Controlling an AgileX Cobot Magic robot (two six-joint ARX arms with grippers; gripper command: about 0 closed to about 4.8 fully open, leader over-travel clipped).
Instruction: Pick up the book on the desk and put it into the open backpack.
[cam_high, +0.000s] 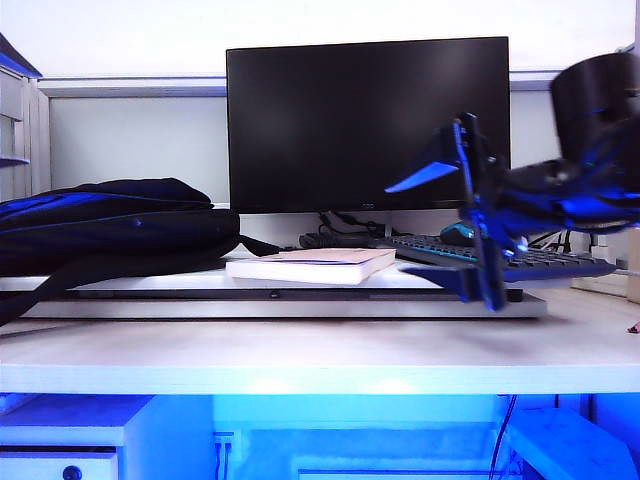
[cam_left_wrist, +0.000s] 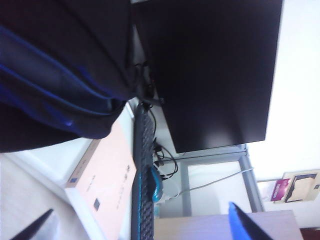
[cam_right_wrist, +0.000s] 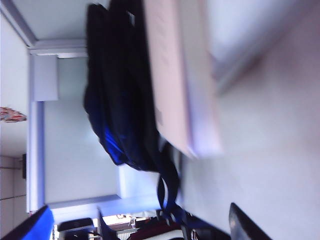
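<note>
An office — desk, monitor, keyboard, partition.

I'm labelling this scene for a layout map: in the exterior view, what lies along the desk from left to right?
Soft black backpack with blue trim → thin pale cream-pink paperback book → dark keyboard → the right arm's open tool, hovering in front of the keyboard.

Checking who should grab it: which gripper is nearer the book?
Right. The right gripper hangs open just right of the book; the left gripper, open, is only partly in the exterior view, at its far left edge.
</note>
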